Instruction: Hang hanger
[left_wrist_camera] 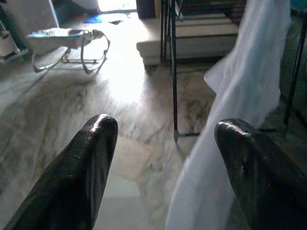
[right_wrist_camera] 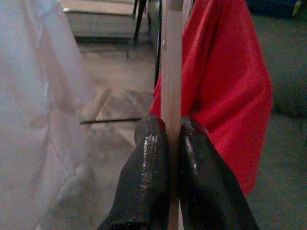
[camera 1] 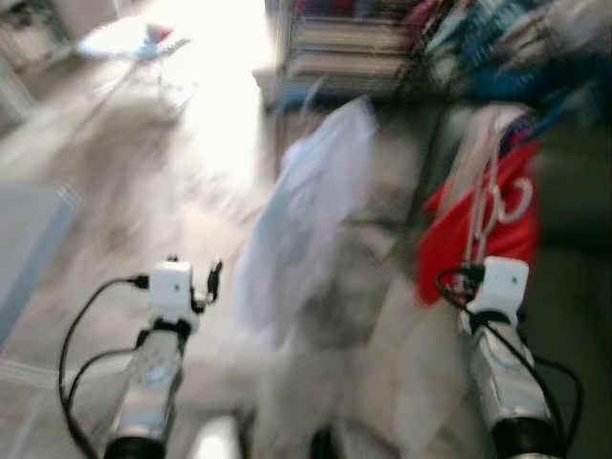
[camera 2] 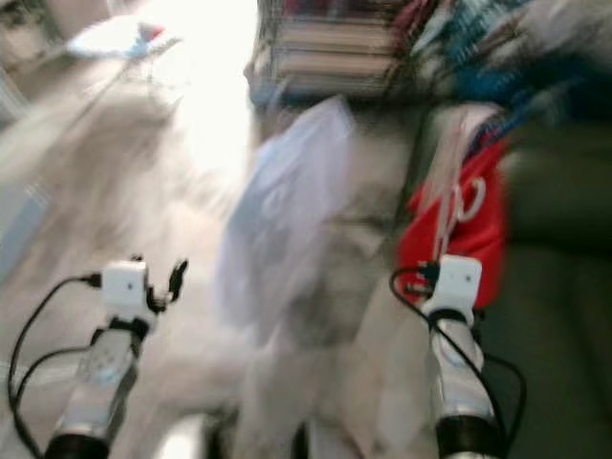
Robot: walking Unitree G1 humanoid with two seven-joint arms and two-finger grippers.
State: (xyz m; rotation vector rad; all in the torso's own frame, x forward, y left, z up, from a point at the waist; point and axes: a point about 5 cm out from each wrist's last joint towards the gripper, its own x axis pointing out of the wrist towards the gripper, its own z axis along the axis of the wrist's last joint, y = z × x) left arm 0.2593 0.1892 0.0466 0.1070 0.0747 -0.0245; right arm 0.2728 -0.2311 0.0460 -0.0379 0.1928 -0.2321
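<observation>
Right now the right gripper (right_wrist_camera: 173, 143) is clamped on a pale, slim hanger bar (right_wrist_camera: 171, 62), two black fingers (right_wrist_camera: 149, 167) pressed together on either side of it. The bar's long axis runs straight out along the fingers, away from the wrist. A red cloth garment (right_wrist_camera: 225, 91) hangs behind that hanger, draped just beside and beyond the fingertips on the outer side. In the blurred head views the right arm is raised and the red garment sits directly ahead of its wrist.

Left gripper (left_wrist_camera: 163, 139): fingers spread wide apart, holding nothing, pointed at the pale marble-look floor (left_wrist_camera: 72, 96). A white-blue sheer garment (left_wrist_camera: 240, 120) hangs next to its inner finger, apparently not touching it; the head view puts that garment between the two arms.

Further out, a thin black metal rack upright (left_wrist_camera: 173, 72) stands past the white garment, with its foot on the floor. Behind it is a low pale step (left_wrist_camera: 192, 40). A baby bouncer seat (left_wrist_camera: 67, 40) sits well apart, far on the floor.

Judgement: the hanger is already in the right hand, so the right arm does the hanging. The rail should be up and forward on the dark rack behind the clothes. The rail itself is too blurred to pin down, and the hanger's hook cannot be made out for certain.
</observation>
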